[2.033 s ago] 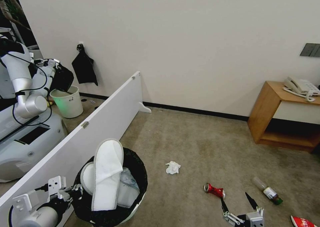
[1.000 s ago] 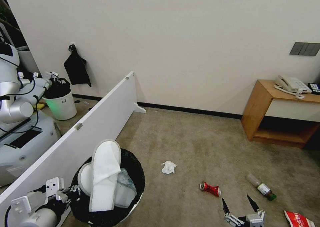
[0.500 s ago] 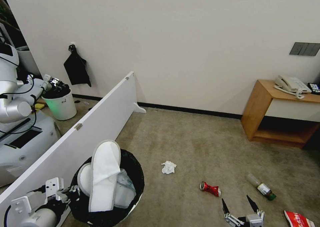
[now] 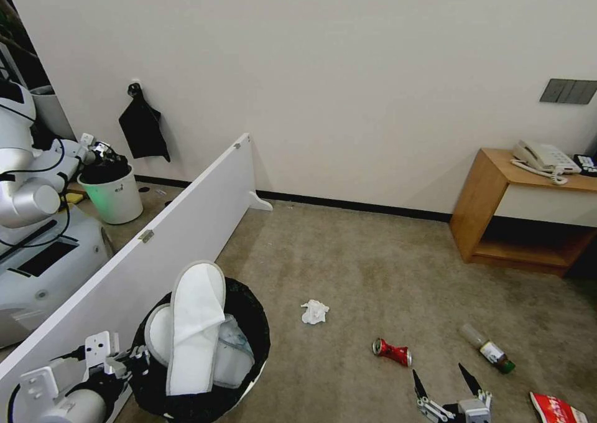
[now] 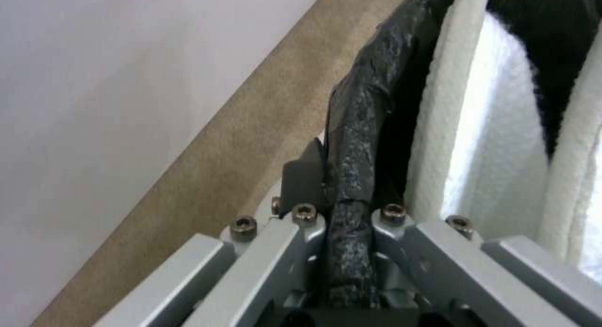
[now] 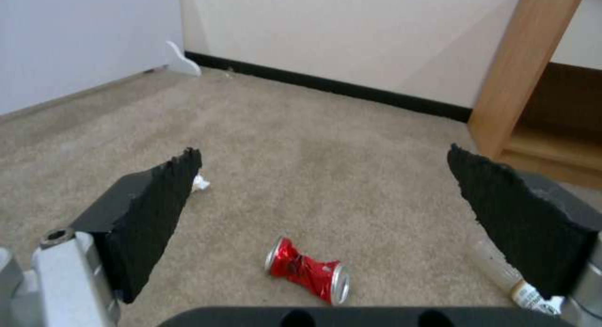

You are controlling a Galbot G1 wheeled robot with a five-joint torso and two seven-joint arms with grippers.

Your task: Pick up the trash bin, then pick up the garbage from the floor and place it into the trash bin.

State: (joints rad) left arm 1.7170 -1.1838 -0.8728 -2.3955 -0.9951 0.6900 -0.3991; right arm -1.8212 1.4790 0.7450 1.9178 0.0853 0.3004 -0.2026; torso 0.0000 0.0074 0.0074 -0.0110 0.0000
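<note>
The trash bin, lined with a black bag, hangs at the lower left with two white slippers standing in it. My left gripper is shut on its bag-covered rim, with a slipper just inside, next to my left gripper. Garbage lies on the carpet: a crumpled tissue, a crushed red can, a clear bottle and a red packet. My right gripper hovers open just short of the can. Between its wide-apart fingers the bottle and tissue also show.
A long white board runs along the left side of the floor. Beyond it another robot reaches to a second white bin. A wooden side table with a phone stands at the right by the wall.
The whole view shifted between the earliest frame and one second ago, so the camera moved. Since then my grippers and the litter stay put; the other robot's arm had already dropped onto its bin.
</note>
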